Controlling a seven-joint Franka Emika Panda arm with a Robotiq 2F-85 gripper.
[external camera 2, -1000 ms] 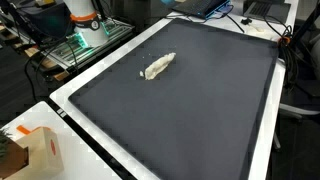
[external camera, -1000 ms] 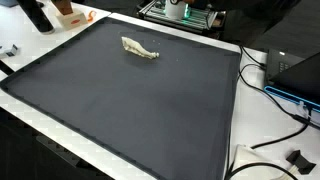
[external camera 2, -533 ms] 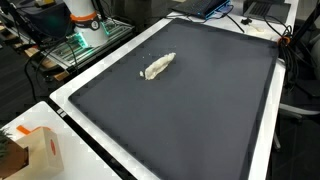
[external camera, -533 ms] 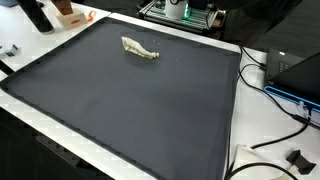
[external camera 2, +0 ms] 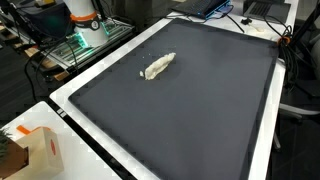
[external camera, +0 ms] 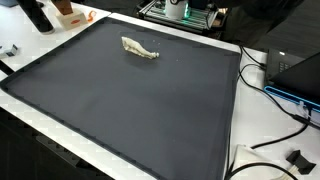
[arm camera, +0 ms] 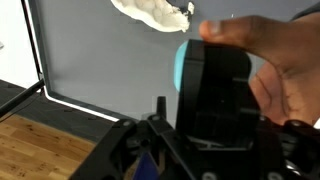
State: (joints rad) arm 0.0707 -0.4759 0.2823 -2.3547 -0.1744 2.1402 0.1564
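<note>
A cream lump of dough or clay lies near the far edge of the dark grey mat [external camera: 130, 100]; it also shows in an exterior view as the lump [external camera 2: 157, 67] on the mat [external camera 2: 190, 110]. In the wrist view the lump [arm camera: 150, 12] sits at the top edge. A brown human hand [arm camera: 285, 75] holds a black block with a cyan patch [arm camera: 212, 90] right in front of my gripper [arm camera: 200, 145]. The gripper's dark linkages fill the bottom of the wrist view, and the block hides its fingers. Neither exterior view shows the gripper.
The robot base [external camera 2: 84, 18] stands beyond the mat beside a green-lit electronics rack [external camera 2: 75, 45]. An orange and white box [external camera 2: 35, 150] sits off the mat's corner. A laptop [external camera: 298, 75] and cables [external camera: 262, 75] lie to the side. Wooden floor [arm camera: 40, 140] shows below the table edge.
</note>
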